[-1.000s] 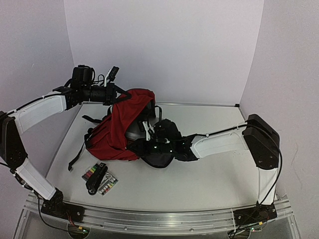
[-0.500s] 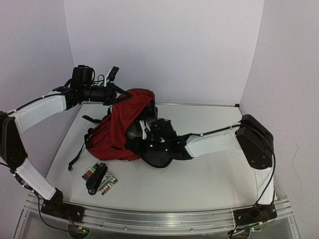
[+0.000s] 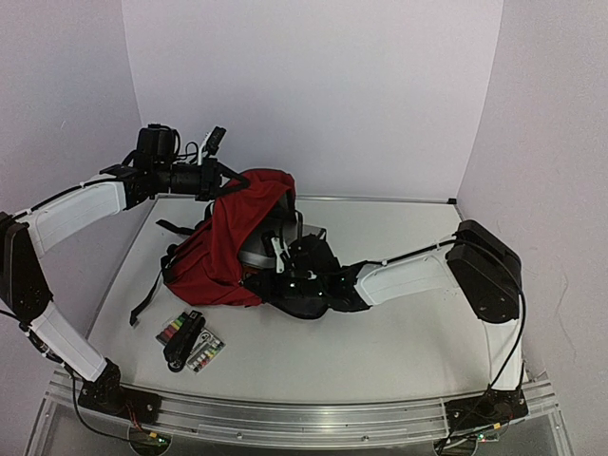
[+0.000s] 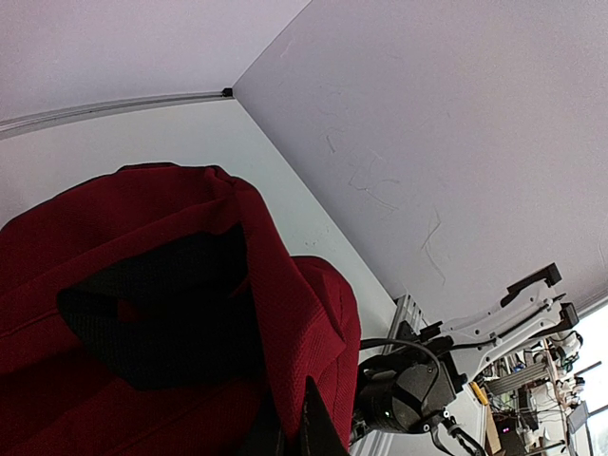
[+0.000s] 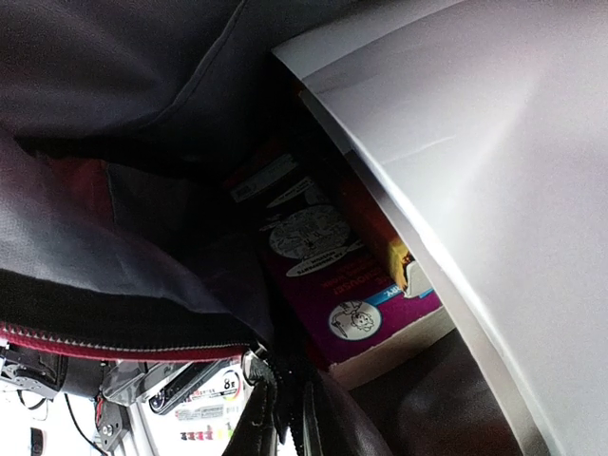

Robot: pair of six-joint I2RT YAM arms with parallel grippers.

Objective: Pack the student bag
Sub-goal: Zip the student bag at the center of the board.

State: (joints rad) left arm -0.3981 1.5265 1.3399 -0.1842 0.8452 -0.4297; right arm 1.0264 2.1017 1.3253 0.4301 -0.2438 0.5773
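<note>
The student bag [image 3: 204, 261] is a dark red backpack lying at the table's left centre. My left gripper [image 3: 220, 180] holds its top flap up, shut on the red fabric [image 4: 142, 228], and its own tips [image 4: 302, 432] pinch a fold. My right gripper [image 3: 281, 249] reaches into the bag's mouth. In the right wrist view its jaws [image 5: 290, 427] stand nearly together with the zipper edge [image 5: 285, 394] between them. Inside lie a purple printed box [image 5: 332, 275], a white sheet or pad [image 5: 475, 190] and grey lining [image 5: 123, 256].
One flat pack of coloured pens and a black item [image 3: 190, 340] lie on the table in front of the bag. A black strap [image 3: 147, 299] trails to the left. Walls close in behind and at both sides. My right wrist [image 4: 404, 394] shows beneath the flap.
My right arm has slid a little further left, into the bag's mouth. The left arm and the raised flap have stayed put.
</note>
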